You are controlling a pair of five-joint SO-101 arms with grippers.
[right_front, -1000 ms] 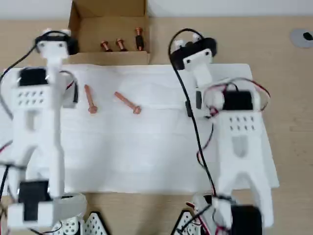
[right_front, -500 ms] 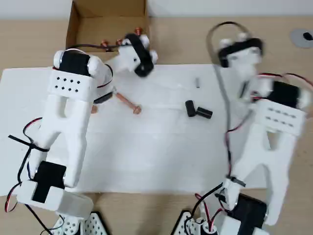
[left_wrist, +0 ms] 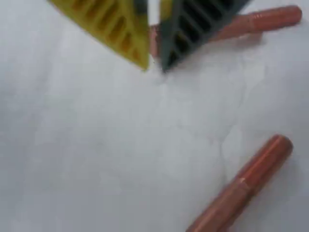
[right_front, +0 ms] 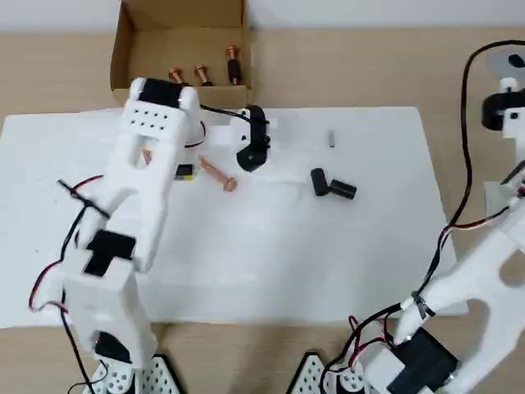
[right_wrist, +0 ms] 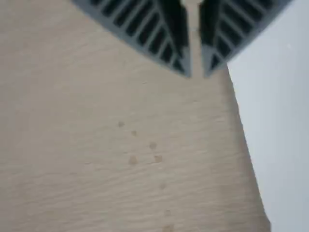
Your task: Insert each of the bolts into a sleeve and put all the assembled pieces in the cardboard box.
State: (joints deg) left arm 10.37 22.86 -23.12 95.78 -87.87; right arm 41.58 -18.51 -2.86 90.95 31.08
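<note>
Step in hand (judged): pick-up of loose bolt for sleeving.
- Left end effector point(left_wrist: 154, 66): fingertips nearly pressed together, empty, over near bolt point(left_wrist: 260, 20) on white sheet point(right_front: 279, 263).
- Second bolt point(left_wrist: 244, 186): lying apart.
- Black sleeves point(right_front: 343, 190): farther along sheet.
- Three assembled pieces point(right_front: 203, 75): inside cardboard box point(right_front: 180, 98).
- Right end effector point(right_wrist: 195, 72): closed, empty, over bare desk point(right_wrist: 96, 145).

Next move calls for spreading fingers, straddling shank, pinching.

Running off the left wrist view's lower edge, blurring: one bolt point(left_wrist: 246, 181). Lying partly behind the left gripper point(left_wrist: 154, 67): another bolt point(left_wrist: 263, 20). Lying half covered by the left arm point(right_front: 139, 189) in the high view: a bolt shaft point(right_front: 148, 155). Passing beyond that view's right edge: the right arm point(right_front: 484, 279). Showing too small to name: a grey speck point(right_front: 331, 138).
</note>
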